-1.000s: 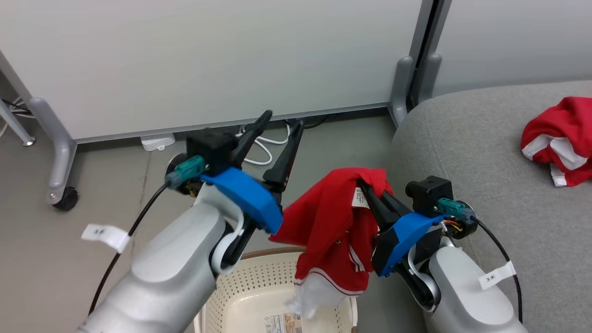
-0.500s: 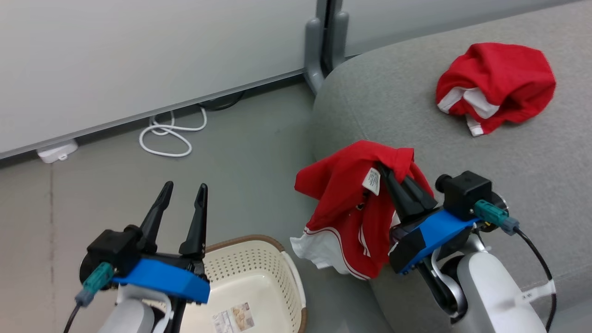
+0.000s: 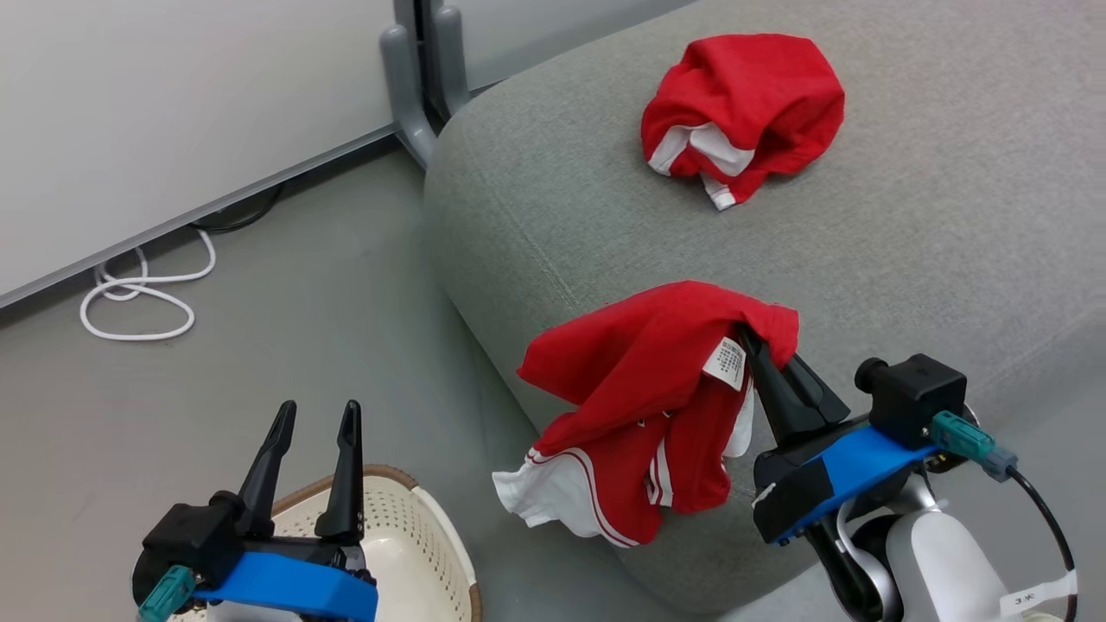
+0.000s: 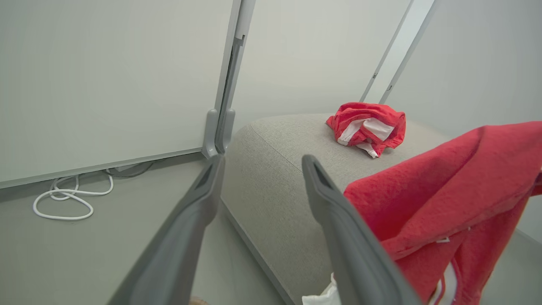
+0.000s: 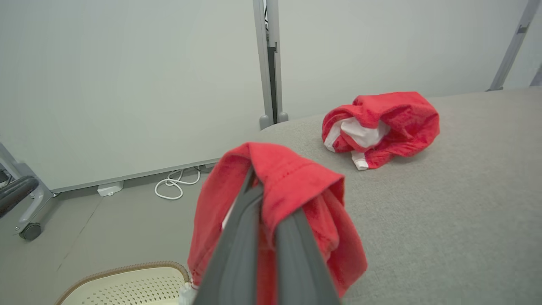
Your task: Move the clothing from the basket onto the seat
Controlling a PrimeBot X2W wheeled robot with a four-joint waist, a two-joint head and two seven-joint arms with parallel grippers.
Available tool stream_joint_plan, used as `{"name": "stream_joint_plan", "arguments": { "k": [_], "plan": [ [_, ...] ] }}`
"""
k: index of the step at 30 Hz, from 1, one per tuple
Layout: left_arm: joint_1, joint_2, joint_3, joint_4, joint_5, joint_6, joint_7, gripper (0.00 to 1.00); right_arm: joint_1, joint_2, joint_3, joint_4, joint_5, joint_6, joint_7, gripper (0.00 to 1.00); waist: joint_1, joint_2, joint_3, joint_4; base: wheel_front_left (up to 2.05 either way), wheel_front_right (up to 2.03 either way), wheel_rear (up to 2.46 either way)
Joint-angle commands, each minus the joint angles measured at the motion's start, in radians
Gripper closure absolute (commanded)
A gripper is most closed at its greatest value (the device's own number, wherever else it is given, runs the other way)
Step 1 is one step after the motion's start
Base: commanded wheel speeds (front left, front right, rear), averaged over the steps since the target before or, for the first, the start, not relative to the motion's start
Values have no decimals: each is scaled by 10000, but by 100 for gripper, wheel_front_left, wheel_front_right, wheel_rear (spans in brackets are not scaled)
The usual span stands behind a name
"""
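Note:
A red garment (image 3: pixel 644 406) with white panels hangs from my right gripper (image 3: pixel 750 339), which is shut on its top edge; it dangles over the front corner of the grey seat (image 3: pixel 907 233). The right wrist view has that same garment (image 5: pixel 279 186) draped over the closed fingers. Another crumpled red garment (image 3: pixel 743 108) lies on the seat further back, also in the left wrist view (image 4: pixel 366 127). My left gripper (image 3: pixel 315 419) stands open with nothing between its fingers, above the cream basket (image 3: pixel 423 540) at the lower left.
A white cable (image 3: pixel 138 298) is coiled on the grey floor by the pale wall panels. A grey panel foot (image 3: pixel 415 86) stands at the seat's far corner. A castor wheel (image 5: pixel 29 231) sits at the left in the right wrist view.
The head camera has swung right, so the seat takes up more of the view. My right gripper has carried the garment from above the basket to over the seat's corner. The left gripper stays open.

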Motion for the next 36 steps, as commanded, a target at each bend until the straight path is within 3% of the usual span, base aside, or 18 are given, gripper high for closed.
{"name": "stream_joint_plan", "arguments": {
  "k": [1, 6, 14, 18, 21, 31, 36],
  "plan": [
    [26, 13, 67, 57, 114, -67, -42, 0, 159, -6, -39, -37, 54, 3, -46, 100, 1, 0, -38, -187, 0, 0, 0],
    [-109, 23, 103, 304, 324, -225, -43, 0, 196, -6, -32, 49, 235, 3, -168, 100, 1, 0, 122, -409, 0, 0, 0],
    [-299, 73, 77, 546, 444, -377, -43, 0, -287, -6, -139, 179, 179, 1, -276, 100, 1, 0, 409, -201, 0, 0, 0],
    [-442, 173, 87, 493, 502, -419, -36, 0, -1205, -8, -248, 15, 210, 1, -99, 100, 1, 0, 842, -2, 0, 0, 0],
    [-744, 322, 11, 304, 557, -465, 58, 0, -2798, -101, -908, -492, 307, 1, 367, 100, 1, 0, 1503, 296, 0, 0, 0],
    [-1763, 756, -21, -596, 875, -487, 244, 0, -7298, -1927, -3387, -745, 755, 1, 2288, 100, 1, 0, 3537, 1069, 0, 0, 0],
    [-2279, 1060, -13, -1495, 1087, -434, 512, 0, -9158, -2841, -4862, -17, 259, 1, 2624, 100, 1, 0, 4782, 1389, 0, 0, 0]
  ]
}}
